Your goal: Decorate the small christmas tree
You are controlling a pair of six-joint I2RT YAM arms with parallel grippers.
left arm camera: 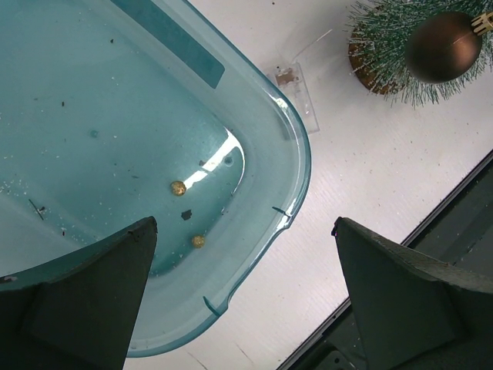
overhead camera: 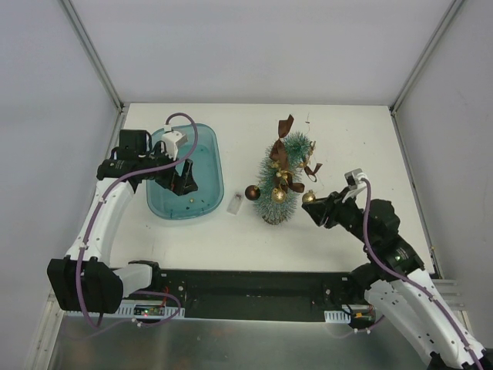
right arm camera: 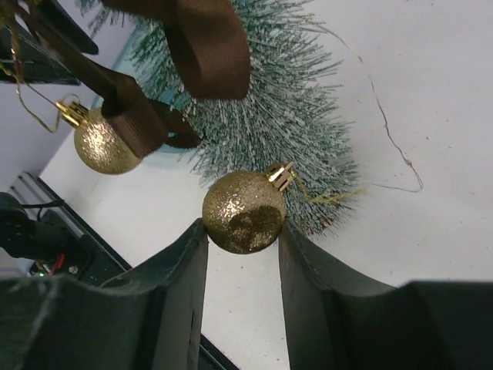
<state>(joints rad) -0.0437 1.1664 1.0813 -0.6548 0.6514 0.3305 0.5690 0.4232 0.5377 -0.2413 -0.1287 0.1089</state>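
Observation:
The small frosted-green christmas tree [overhead camera: 271, 179] stands mid-table on its brown base, with brown ribbons [overhead camera: 282, 156] and a brown ball [overhead camera: 252, 192] on it. It also shows in the right wrist view [right arm camera: 293, 116] and the left wrist view [left arm camera: 383, 40]. My right gripper [right arm camera: 242, 231] is shut on a glittery gold ball [right arm camera: 243, 210], held just right of the tree's lower branches [overhead camera: 308, 197]. A second gold ball [right arm camera: 104, 144] hangs beside a ribbon [right arm camera: 208, 46]. My left gripper [left arm camera: 245, 225] is open and empty, above the near right corner of the teal tray [left arm camera: 302, 166].
The teal tray [overhead camera: 159, 206] lies left of the tree and holds two tiny gold beads [left arm camera: 178, 187]. A small clear plastic piece [overhead camera: 236, 203] lies between tray and tree. A loose gold thread [right arm camera: 387, 135] lies right of the tree. A dark rail [overhead camera: 254, 289] runs along the near edge.

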